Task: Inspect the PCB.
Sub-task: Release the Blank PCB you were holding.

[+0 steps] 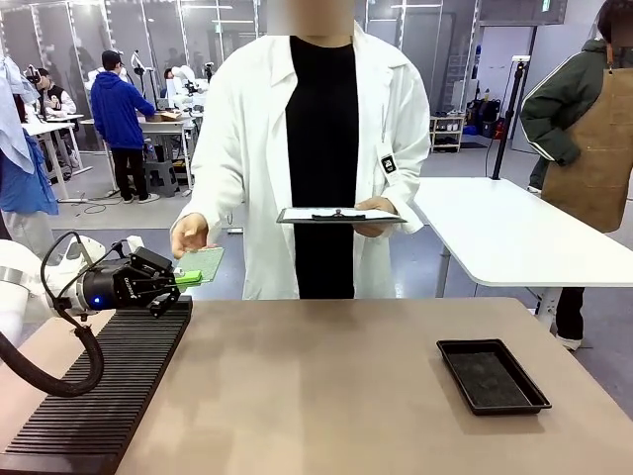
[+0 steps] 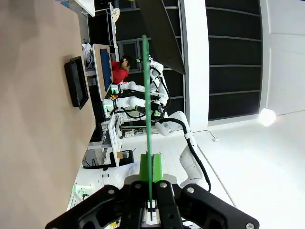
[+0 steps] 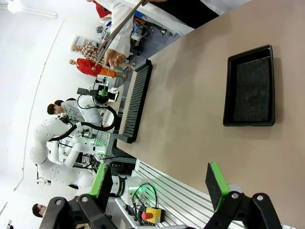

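Brown table (image 1: 326, 396) up front, a busy lab behind it. Far left, a long black slotted rack (image 1: 104, 391) lies along the table's edge. Just above its far end is the left gripper (image 1: 188, 278), pads clamped tight on the near edge of the circuit board (image 1: 205, 262), which is held up in the air and tilted toward the person (image 1: 321, 129) in the white coat. From the left wrist camera the circuit board (image 2: 147, 95) runs edge-on, a thin green line pinched between both pads. The person's free hand (image 1: 188, 236) is right at the board's far edge; contact I cannot call. Centre, the other hand (image 1: 376, 210) holds a clipboard (image 1: 339, 215) level. Over to the right, a shallow black tray (image 1: 492, 376) sits on the table. The right gripper (image 3: 158, 181) hangs above the table with its fingers spread wide and nothing between them.
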`<control>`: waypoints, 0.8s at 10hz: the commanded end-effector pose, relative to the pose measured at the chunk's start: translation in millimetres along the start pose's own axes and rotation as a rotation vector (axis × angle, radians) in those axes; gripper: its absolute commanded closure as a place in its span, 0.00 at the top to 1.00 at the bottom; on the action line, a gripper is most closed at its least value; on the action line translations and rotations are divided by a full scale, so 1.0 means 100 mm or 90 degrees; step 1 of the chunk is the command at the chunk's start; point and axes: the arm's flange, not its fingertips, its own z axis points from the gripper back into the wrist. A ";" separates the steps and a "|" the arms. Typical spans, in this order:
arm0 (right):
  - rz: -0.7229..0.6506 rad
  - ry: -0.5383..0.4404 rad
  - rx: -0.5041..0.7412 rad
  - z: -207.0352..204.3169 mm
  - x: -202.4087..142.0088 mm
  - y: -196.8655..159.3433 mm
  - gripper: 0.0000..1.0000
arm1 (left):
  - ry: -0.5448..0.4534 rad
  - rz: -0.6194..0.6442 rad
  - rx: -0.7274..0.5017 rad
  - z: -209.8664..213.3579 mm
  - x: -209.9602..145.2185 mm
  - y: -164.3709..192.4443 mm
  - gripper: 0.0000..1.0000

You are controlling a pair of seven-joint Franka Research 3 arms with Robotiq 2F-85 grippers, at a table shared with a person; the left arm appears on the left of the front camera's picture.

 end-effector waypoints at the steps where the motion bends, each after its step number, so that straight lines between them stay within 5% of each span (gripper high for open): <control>1: 0.007 -0.005 0.007 0.01 0.00 0.01 1.00 | -0.001 -0.014 -0.001 0.00 0.00 0.00 0.03; 8: 0.007 -0.005 0.007 0.01 0.00 0.01 1.00 | -0.001 -0.014 -0.001 0.00 0.00 0.00 0.03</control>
